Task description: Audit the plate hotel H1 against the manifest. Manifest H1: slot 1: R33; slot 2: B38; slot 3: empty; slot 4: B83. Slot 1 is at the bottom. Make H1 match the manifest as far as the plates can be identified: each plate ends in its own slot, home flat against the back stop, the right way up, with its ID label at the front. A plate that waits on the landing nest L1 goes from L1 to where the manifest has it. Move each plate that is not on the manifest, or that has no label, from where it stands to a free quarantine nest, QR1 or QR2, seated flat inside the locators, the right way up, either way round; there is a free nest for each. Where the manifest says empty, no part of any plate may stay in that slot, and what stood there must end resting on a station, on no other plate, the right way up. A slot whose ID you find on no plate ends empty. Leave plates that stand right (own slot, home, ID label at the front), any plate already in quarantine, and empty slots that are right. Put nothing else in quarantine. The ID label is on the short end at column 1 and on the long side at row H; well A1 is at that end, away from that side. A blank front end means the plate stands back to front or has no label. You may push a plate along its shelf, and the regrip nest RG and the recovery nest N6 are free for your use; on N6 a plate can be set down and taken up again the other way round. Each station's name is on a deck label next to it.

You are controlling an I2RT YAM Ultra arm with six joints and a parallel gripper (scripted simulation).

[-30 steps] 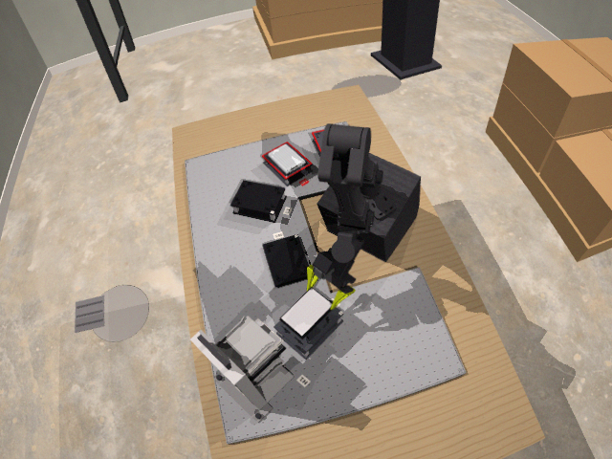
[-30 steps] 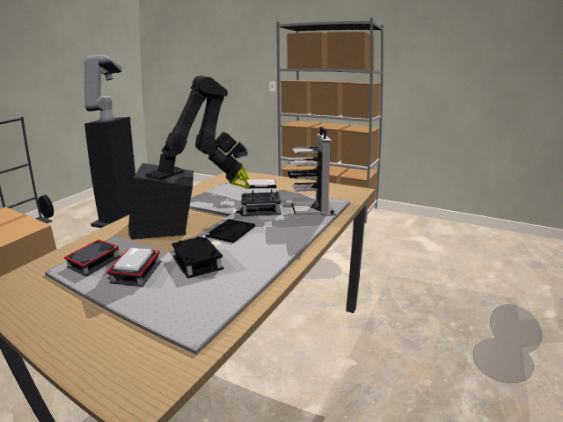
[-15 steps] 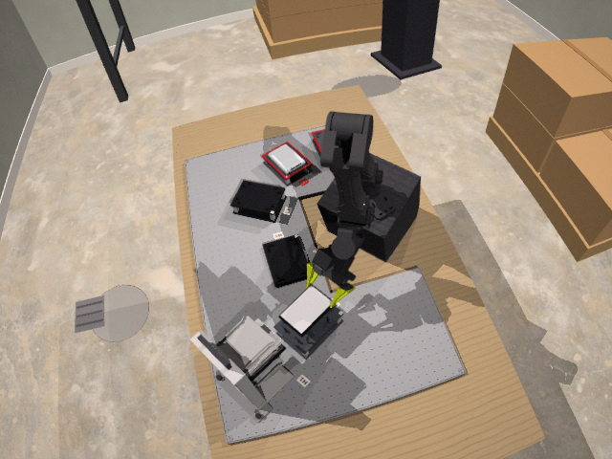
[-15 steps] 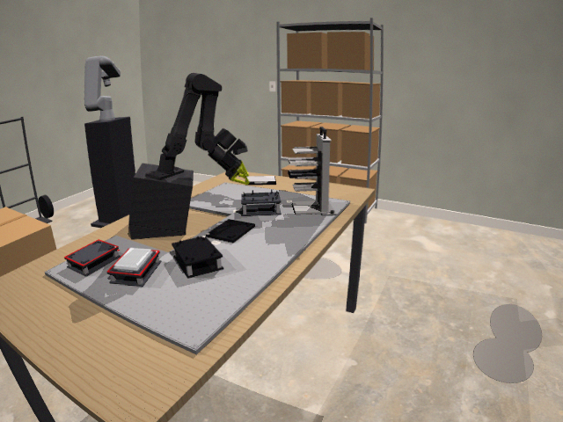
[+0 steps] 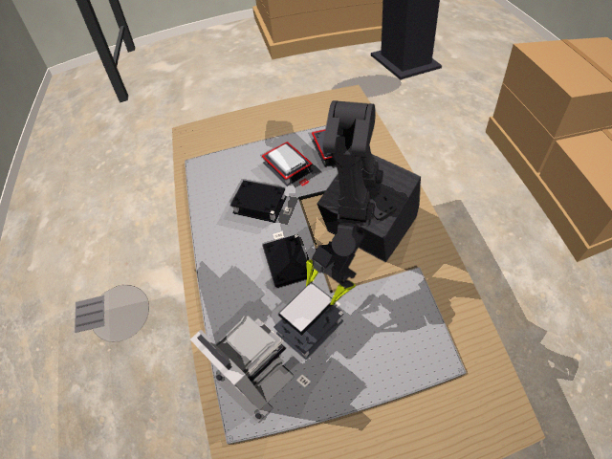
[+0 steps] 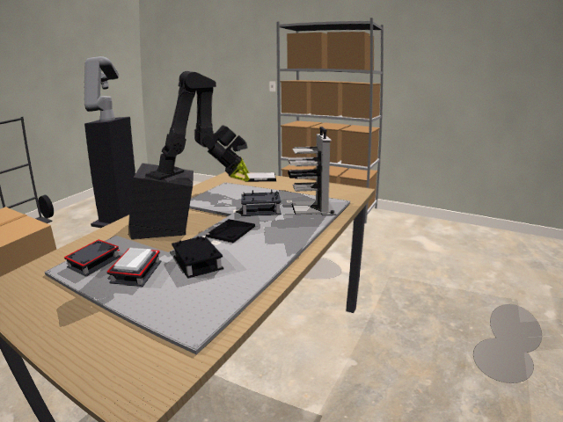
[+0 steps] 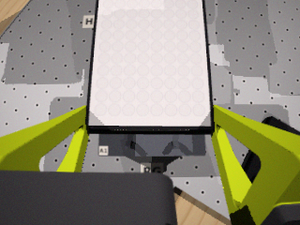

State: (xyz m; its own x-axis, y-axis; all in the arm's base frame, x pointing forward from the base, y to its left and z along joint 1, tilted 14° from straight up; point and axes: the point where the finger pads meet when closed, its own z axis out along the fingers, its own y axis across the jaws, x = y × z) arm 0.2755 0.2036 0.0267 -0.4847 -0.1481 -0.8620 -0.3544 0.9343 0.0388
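Note:
My gripper [image 5: 325,285] is shut on a white plate [image 5: 304,307], with a yellow finger on each long side near its close end. The plate hangs level a little above a dark nest [image 5: 309,331]. In the side view the gripper [image 6: 239,171] holds the plate [image 6: 262,175] clear over that nest [image 6: 259,201]. In the wrist view the plate [image 7: 150,66] fills the middle, its close end between the fingers; that end shows no label. The plate hotel H1 [image 5: 247,356] stands just beyond, at the mat's corner, with plates on several shelves [image 6: 309,170].
A red-rimmed quarantine nest [image 5: 286,160] holds a white plate; the second one [image 6: 91,254] looks empty and is partly behind the arm. A raised black nest [image 5: 257,199] and a flat black nest [image 5: 285,259] lie between them and me. The arm's black base block [image 5: 375,212] stands to one side.

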